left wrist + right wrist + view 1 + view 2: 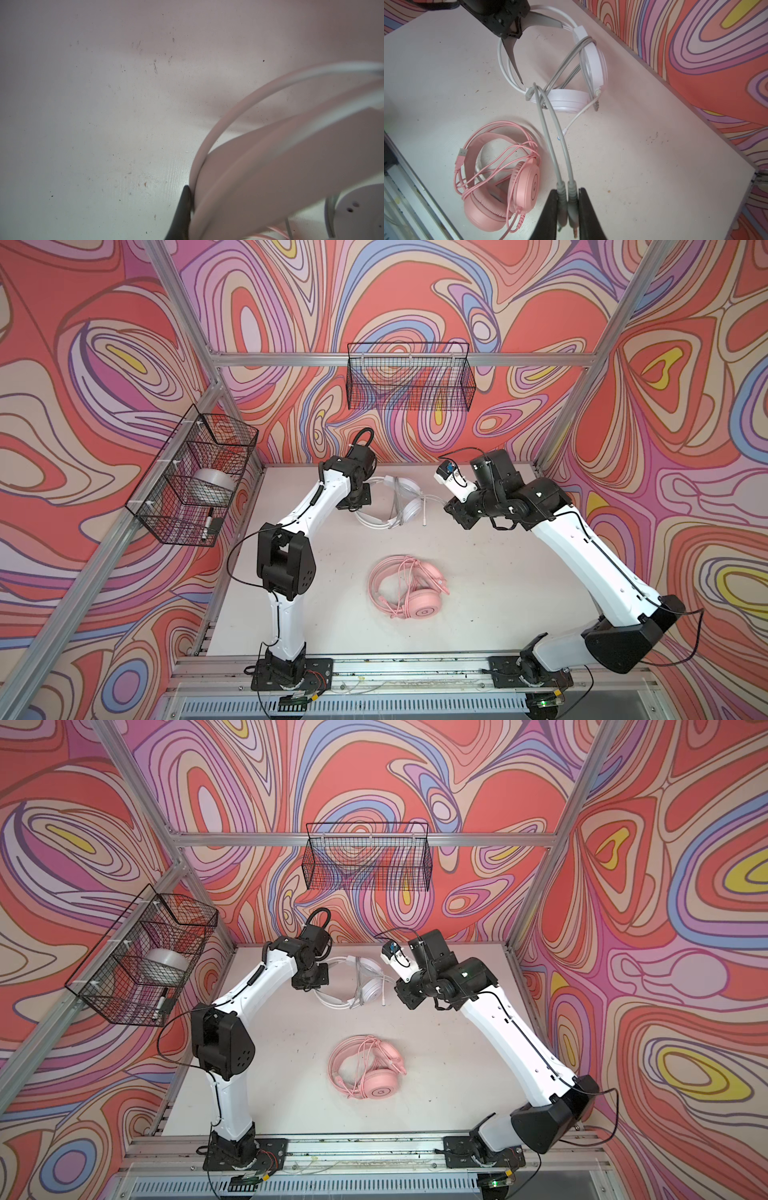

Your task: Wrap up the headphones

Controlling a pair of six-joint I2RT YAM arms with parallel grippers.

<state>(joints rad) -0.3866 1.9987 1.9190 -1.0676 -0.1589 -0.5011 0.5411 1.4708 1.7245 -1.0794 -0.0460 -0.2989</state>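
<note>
Held above the pale table (478,572) in the upper middle of both top views, the white headset (409,510) (371,990) is being gripped from two sides. Its headband is being pinched by the left gripper (356,505), whose jaws are pressing fully together on it. In the left wrist view only one dark finger (181,209) is being shown, lying against the band's thin white rail. The grey cable (548,141) is being carried in several loops around the two ear cups. Its two free strands are running toward the bottom of the right wrist view, where their plug ends are being clamped side by side between the narrowly parted jaws of the right gripper (567,190). The thin white mic boom (577,116) is hanging above the table just beside those strands.

The pink headset (415,597) is resting in the lower middle of the table, well apart from both grippers. The pink cable (529,154) is being carried in many loops across its headband and ear cups, and the pink USB plug (460,158) is lying at the left of the headband in the right wrist view.

At the left of the top views a wire basket (183,526) is hanging from the frame — a roll of tape (212,485) is being held inside it.
</note>
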